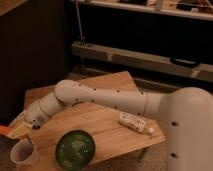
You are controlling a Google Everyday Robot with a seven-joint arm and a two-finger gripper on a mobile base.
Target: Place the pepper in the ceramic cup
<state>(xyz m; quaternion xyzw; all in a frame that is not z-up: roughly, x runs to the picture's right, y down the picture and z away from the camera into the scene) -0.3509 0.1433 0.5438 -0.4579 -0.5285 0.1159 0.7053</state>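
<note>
Far left edge: the pepper (4, 131) is showing as an orange sliver sticking out leftward from the gripper (17, 131). It is hanging in the air past the table (107, 82) corner, so the gripper is evidently clamping it; how much is being pinched is hidden.

Handling, as a judgement: light, slightly soft, smooth-skinned and tapered. It is liable to pivot if held near one end, so mid-body is the safer hold.

The ceramic cup (24, 152) is sitting just below the gripper, slightly to its right, mouth up. The green plate (75, 148) is lying just right of the cup, and a white bottle (133, 121) is lying well apart, further right.
</note>
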